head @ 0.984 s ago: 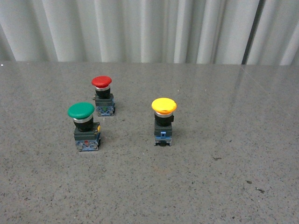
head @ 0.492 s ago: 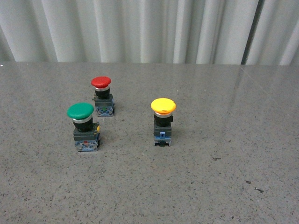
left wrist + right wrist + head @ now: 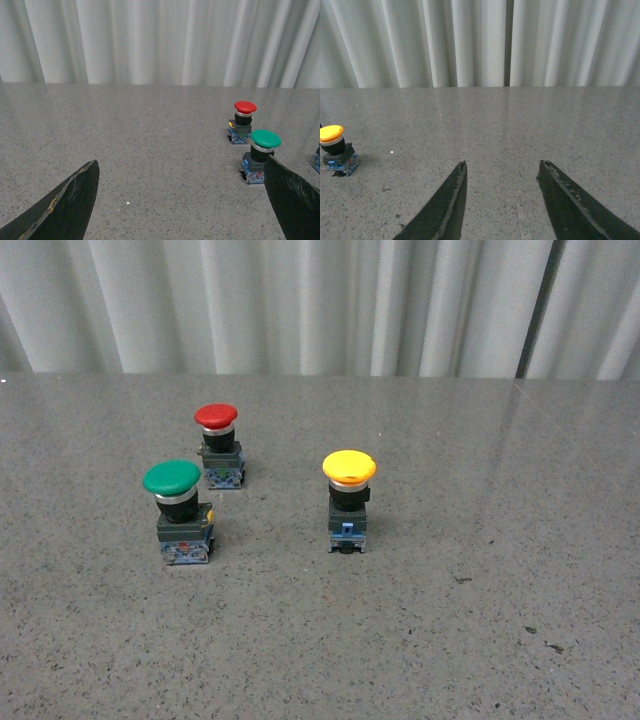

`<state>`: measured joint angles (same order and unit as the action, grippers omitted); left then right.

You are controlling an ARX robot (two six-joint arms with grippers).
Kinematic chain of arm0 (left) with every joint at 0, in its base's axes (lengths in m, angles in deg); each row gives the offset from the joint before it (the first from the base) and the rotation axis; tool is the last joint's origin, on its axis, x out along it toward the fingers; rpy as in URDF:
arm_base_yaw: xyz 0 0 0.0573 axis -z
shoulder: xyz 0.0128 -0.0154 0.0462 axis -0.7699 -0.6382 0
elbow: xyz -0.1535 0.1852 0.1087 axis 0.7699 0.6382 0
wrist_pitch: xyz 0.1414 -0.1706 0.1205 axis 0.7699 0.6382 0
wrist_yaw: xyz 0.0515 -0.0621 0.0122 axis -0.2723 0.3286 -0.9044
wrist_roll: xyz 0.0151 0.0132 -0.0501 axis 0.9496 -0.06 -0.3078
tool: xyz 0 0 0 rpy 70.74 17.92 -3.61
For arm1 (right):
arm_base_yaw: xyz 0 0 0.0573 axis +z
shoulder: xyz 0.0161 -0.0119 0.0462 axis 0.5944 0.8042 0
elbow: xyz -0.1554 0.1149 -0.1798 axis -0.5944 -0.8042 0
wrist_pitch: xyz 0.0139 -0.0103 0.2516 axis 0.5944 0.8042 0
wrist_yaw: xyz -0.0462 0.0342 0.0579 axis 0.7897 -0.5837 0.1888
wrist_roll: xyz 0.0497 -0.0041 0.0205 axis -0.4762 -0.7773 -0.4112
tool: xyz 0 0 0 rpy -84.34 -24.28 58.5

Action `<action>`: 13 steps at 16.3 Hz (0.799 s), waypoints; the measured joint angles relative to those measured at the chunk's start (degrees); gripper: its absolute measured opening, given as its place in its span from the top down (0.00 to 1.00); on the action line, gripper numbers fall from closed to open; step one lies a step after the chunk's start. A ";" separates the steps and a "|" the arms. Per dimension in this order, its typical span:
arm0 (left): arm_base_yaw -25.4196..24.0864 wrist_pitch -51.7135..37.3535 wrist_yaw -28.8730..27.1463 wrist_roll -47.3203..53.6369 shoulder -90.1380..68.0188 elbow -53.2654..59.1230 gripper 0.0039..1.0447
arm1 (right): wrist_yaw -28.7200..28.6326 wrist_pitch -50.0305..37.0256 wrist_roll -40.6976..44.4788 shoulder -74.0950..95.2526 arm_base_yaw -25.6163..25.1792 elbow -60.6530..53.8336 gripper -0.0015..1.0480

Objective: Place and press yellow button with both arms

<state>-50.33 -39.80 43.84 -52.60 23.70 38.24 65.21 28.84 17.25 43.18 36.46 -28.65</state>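
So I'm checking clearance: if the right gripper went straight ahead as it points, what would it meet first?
Probably nothing: beyond the right gripper lies bare table up to the curtain. The yellow button sits well aside.

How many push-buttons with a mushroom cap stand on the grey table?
3. The green-capped push-button stands nearest on the left, the red-capped push-button behind it, and the yellow-capped push-button apart on the right. None seems hidden.

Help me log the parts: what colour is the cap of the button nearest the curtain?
Red: the red-capped button shows best in the front view.
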 joint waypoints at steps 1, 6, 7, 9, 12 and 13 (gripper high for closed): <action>0.00 0.00 0.00 0.00 0.00 0.00 0.06 | 0.00 0.00 0.02 0.00 0.00 0.00 0.52; 0.00 0.00 0.00 0.00 0.00 0.00 0.06 | 0.00 0.00 0.00 0.00 0.00 0.00 0.07; 0.00 0.00 0.00 0.00 0.00 0.00 0.06 | 0.00 0.00 0.00 0.00 0.00 0.00 0.06; 0.00 0.00 0.00 0.00 0.00 0.00 0.06 | 0.00 0.00 0.00 0.00 0.00 0.00 0.06; 0.00 0.00 0.00 0.00 0.00 0.00 0.06 | 0.02 0.00 0.00 0.00 0.00 0.00 0.06; 0.00 0.00 0.00 0.00 0.00 0.00 0.06 | 0.00 0.00 0.00 0.00 0.00 0.00 0.06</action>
<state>-50.33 -39.80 43.84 -52.60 23.70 38.24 65.21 28.84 17.25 43.18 36.46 -28.65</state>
